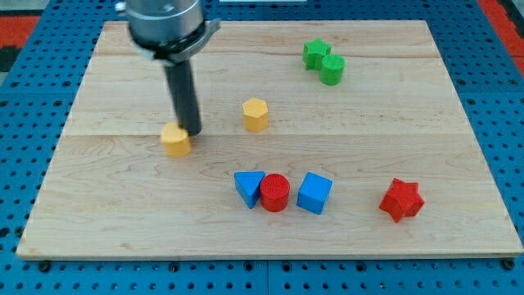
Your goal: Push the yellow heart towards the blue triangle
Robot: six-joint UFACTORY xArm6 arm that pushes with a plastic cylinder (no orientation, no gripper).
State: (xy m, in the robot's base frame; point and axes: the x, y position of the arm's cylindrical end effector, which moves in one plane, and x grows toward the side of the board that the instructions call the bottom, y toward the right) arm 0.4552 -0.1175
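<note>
Camera view: wooden table (123, 205) on a blue pegboard (24, 123). Dark rod comes down from the view's top left; its tip (191, 131) sits just at the upper right edge of the yellow heart (175, 140), apparently touching. No tool for grasping here, only the bare rod, holding nothing. Yellow hexagon (255, 114) lies to the view's right of the heart, apart. Blue triangle (248, 188) lies lower right of the heart, well apart, touching a red cylinder (275, 193); blue cube (314, 193) just beside that. Red star (402, 200) far right. Green star (314, 53) and green cylinder (332, 70) touching, top right.
</note>
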